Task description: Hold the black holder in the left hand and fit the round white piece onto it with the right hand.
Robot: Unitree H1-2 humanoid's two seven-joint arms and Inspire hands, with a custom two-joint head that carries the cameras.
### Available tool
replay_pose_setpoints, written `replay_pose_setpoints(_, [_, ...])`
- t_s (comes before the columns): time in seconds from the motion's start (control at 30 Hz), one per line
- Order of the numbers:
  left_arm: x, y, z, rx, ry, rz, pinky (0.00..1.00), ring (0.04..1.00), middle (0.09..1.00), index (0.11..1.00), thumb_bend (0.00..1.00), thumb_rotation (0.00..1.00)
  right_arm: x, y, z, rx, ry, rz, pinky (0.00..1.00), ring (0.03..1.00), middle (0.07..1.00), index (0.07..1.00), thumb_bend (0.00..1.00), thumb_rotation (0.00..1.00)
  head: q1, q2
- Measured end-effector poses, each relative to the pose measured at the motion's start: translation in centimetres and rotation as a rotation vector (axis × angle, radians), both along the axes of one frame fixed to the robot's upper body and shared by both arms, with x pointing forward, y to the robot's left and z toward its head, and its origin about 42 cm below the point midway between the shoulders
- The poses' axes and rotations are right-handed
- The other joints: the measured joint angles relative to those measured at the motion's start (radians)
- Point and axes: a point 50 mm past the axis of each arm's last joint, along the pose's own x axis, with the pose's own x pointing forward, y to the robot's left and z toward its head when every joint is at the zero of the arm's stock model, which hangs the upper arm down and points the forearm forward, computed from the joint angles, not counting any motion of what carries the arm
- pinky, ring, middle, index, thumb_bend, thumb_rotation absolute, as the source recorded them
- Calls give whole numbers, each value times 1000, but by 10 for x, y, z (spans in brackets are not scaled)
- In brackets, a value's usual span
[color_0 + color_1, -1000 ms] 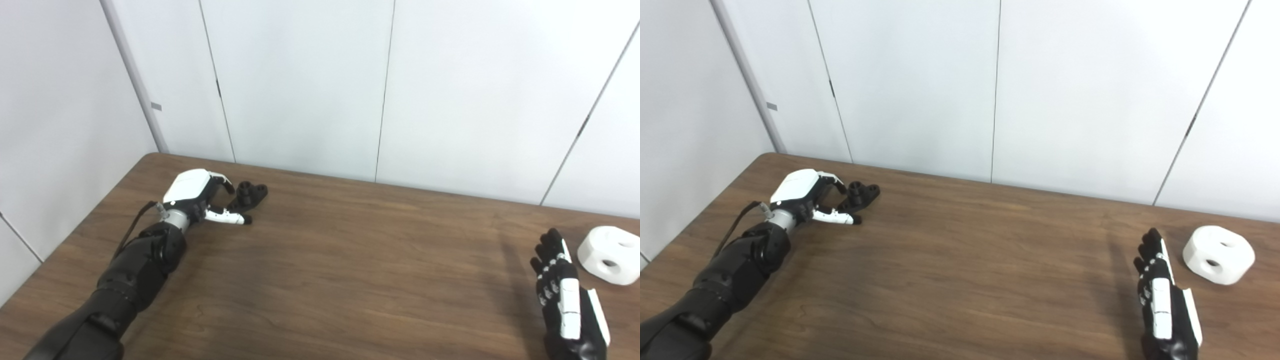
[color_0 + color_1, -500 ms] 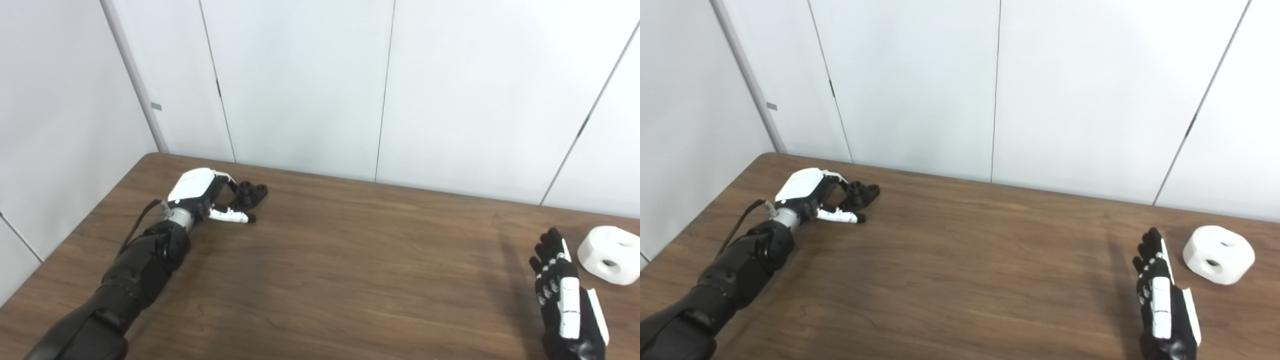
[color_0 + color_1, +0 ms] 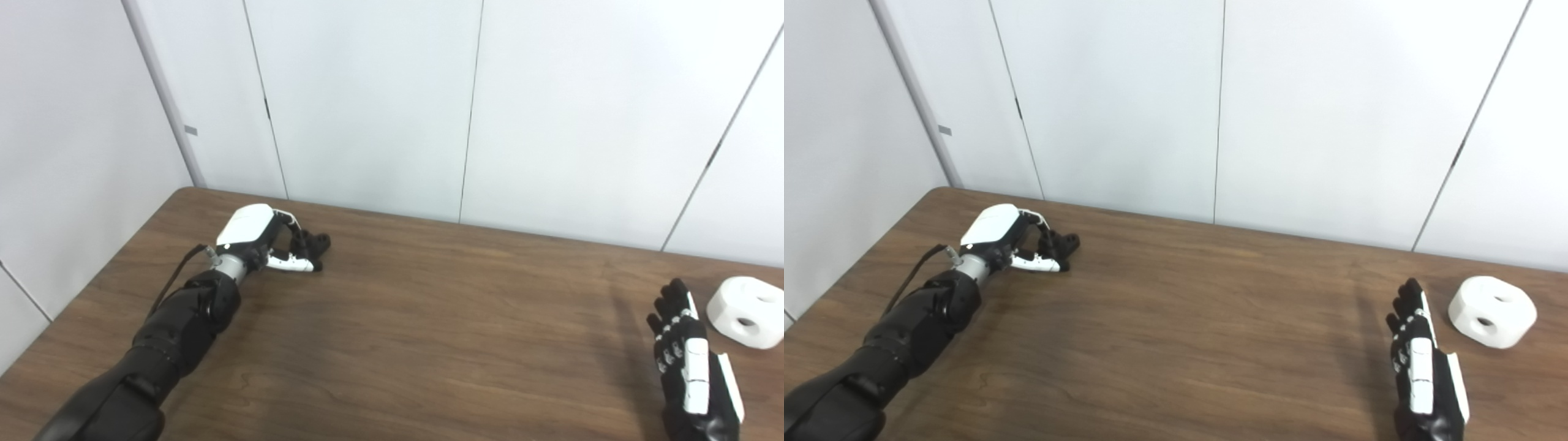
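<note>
The small black holder (image 3: 316,243) lies on the wooden table (image 3: 429,318) at the far left. My left hand (image 3: 264,240) has reached it: the curled fingers (image 3: 295,228) arch over its near part and the thumb (image 3: 299,264) lies in front of it. The hand is not clenched, and the holder rests on the table. The round white piece (image 3: 748,312), with two holes in it, sits at the far right. My right hand (image 3: 689,362) stays flat and open just to its left, apart from it, holding nothing.
White wall panels (image 3: 380,104) stand right behind the table's back edge. The left wall runs close along the table's left edge, beside my left arm (image 3: 171,331). The white piece lies near the picture's right border.
My left hand has slid forward and to the right, so its fingers now reach over the black holder instead of stopping short of it. The right hand and the white piece have stayed in place.
</note>
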Motion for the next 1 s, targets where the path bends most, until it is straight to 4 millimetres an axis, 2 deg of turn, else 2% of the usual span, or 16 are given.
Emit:
replay_pose_setpoints(0.17, [0, -1, 1, 2, -14, -10, 898, 822, 666, 484, 522, 50, 0, 0, 0, 10, -1, 5, 996, 1000, 1000, 997, 341, 1000, 2, -3])
replay_pose_setpoints(0.3, [0, 0, 2, 1, -13, -16, 896, 825, 666, 485, 523, 50, 1, 0, 0, 6, -1, 6, 998, 1000, 1000, 988, 387, 1000, 3, -5])
replay_pose_setpoints(0.77, [-6, 3, 1, -52, -15, -7, 897, 839, 681, 484, 523, 50, 2, 1, 1, 3, -9, 3, 1000, 1000, 991, 971, 374, 1000, 6, -11])
replay_pose_setpoints(0.87, [-13, 0, -6, -93, -21, -1, 947, 873, 703, 483, 524, 53, 2, 0, 1, 0, -9, 3, 1000, 1000, 991, 970, 407, 1000, 0, -9])
replay_pose_setpoints(1.0, [-21, -19, -11, -131, -41, -43, 998, 953, 760, 483, 524, 55, 2, 0, 1, -5, -7, 2, 1000, 1000, 995, 971, 398, 1000, -6, -8])
